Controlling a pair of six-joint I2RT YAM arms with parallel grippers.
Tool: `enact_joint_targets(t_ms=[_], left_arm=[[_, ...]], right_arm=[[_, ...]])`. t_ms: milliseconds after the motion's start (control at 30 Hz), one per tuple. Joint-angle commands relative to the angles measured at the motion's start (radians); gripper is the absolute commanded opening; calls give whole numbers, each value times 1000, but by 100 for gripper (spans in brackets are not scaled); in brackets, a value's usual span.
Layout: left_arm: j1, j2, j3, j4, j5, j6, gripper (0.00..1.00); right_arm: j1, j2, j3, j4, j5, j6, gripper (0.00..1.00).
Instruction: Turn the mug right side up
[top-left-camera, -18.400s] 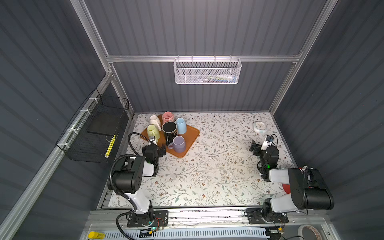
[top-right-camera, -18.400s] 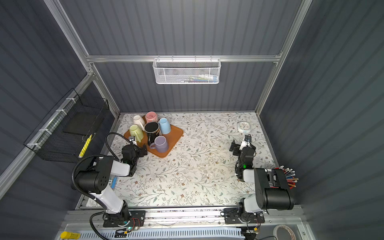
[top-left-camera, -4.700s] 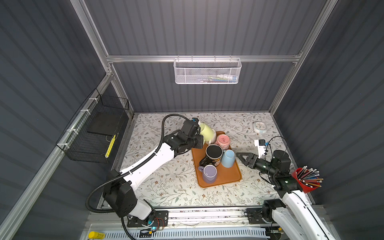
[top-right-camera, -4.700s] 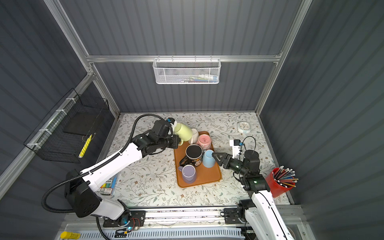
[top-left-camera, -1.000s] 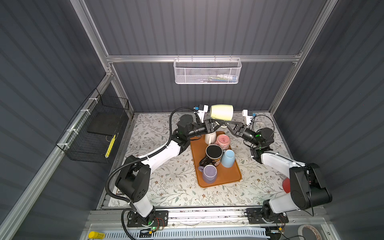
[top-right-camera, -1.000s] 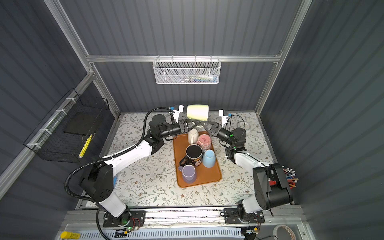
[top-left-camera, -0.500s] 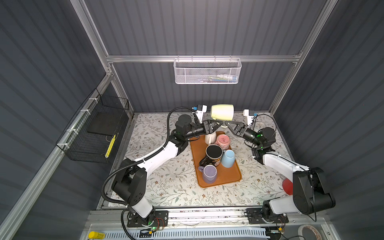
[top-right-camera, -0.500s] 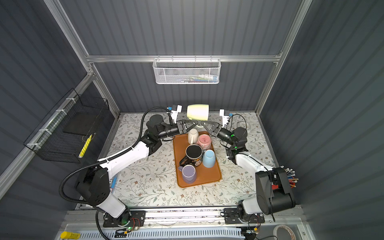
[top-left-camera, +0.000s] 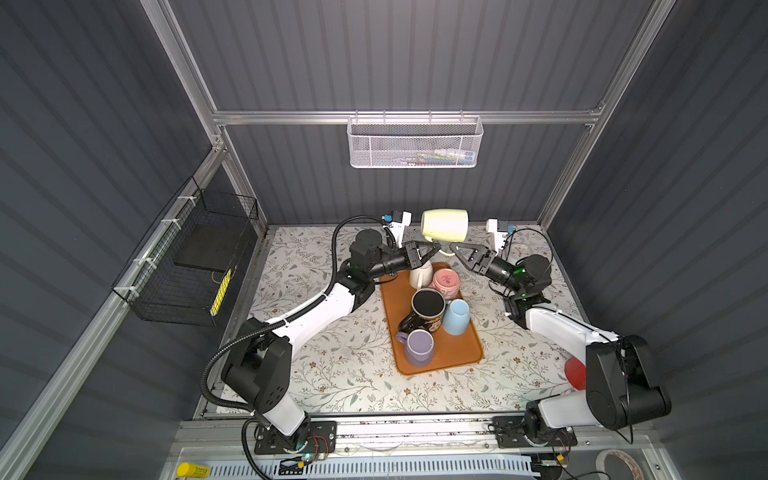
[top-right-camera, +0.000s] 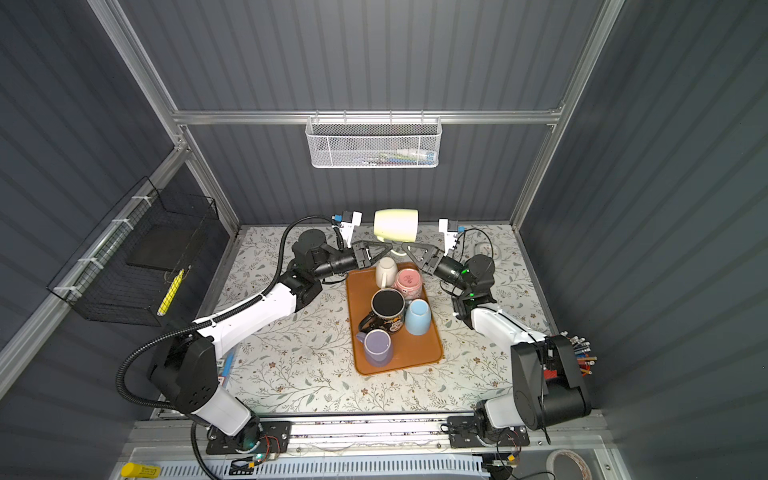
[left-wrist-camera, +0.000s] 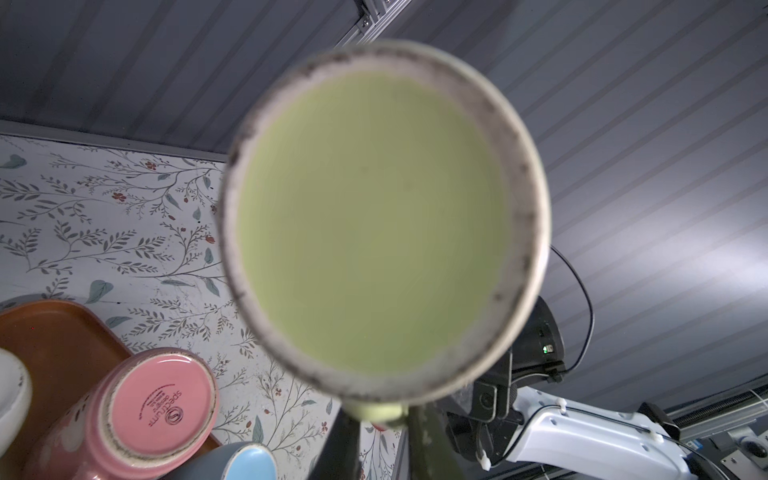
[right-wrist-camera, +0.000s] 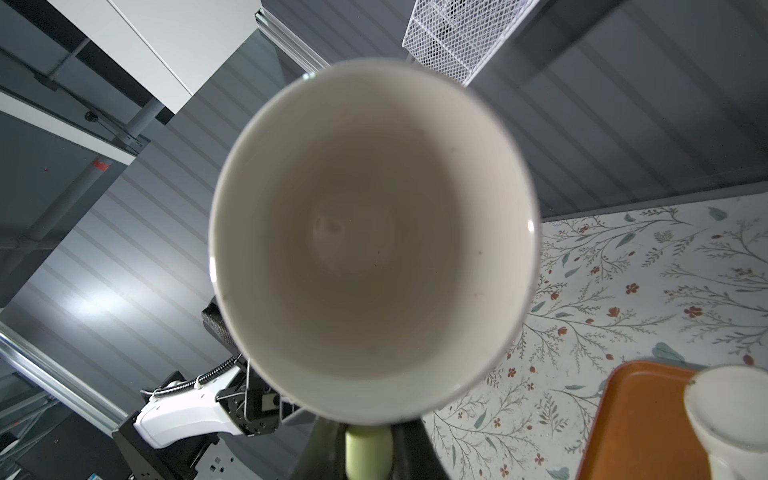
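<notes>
While seemingly level, arms (top-left-camera: 316, 307) outstretched toward mug (top-left-camera: 444, 225).

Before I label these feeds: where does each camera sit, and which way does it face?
Top views: high above the arms' bases, looking down on the table, tray and mug aloft; left arm and right arm show whole.
Left wrist: behind the left end effector, facing the mug's base; its fingers and the right arm show.
Right wrist: behind the right end effector, facing the mug's mouth; its fingers and the left arm show.
Shared: both wrist views show mug and tray, from opposite ends.
</notes>
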Motion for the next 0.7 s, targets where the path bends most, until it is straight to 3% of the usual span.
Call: enact_joint_targets(t_ms=[0,100,300,467,667], left_arm=[[4,-8,9,25,0,38,6],[4,-5,1,44,-2,32,0],[4,4,-2,60,-5,17,0],[4,10,-1,62,-10,8,21],[4,18,9,67,-7,1,31]], right_arm=[[20,-26,7,96,-29,-29,0],[32,-37,6,63,-35,-66,0],[42,-55,3,21,-39,-108,0],[43,-51,0,27,-42,-112,0],[45,-46,-5,42,-47,-107,0]])
